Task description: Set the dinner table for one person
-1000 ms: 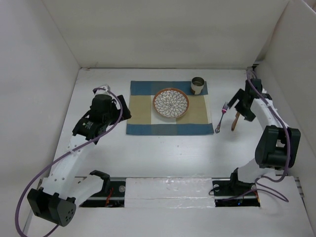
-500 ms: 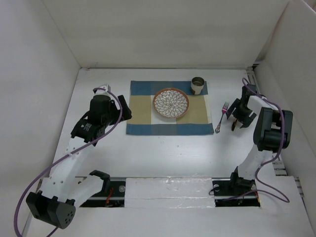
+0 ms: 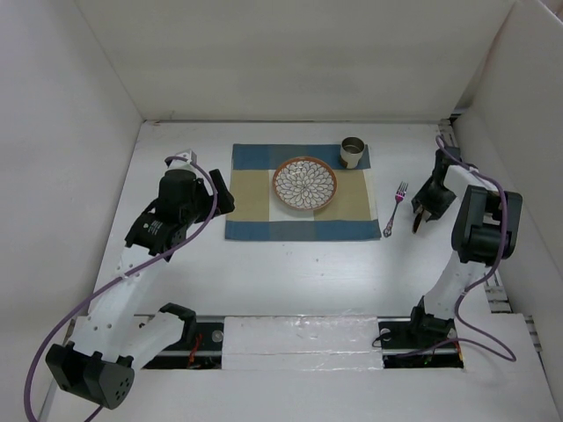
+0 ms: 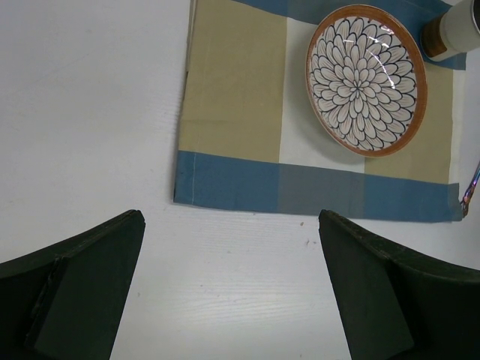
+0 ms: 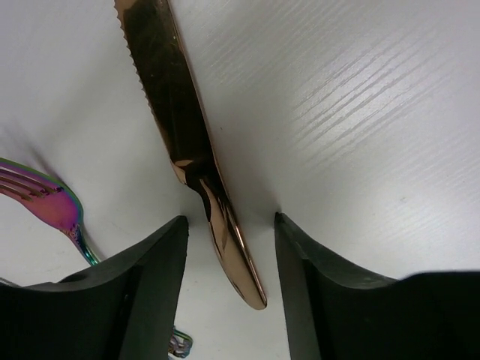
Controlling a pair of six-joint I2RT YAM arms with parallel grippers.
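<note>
White walled table, mat centre. Left gripper spread wide at mat's 9 o'clock. Right gripper parted astride knife, 3 o'clock.

Flower-patterned plate sits on checked placemat — pincer spread wide.

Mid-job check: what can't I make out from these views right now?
- knife: top view, mostly hidden under the right gripper; right wrist view, blade tip cut by the top edge.
- fork: right wrist view, handle mostly hidden behind the jaws.
- cup: contents too small in top view; left wrist view, cut by the corner.
</note>
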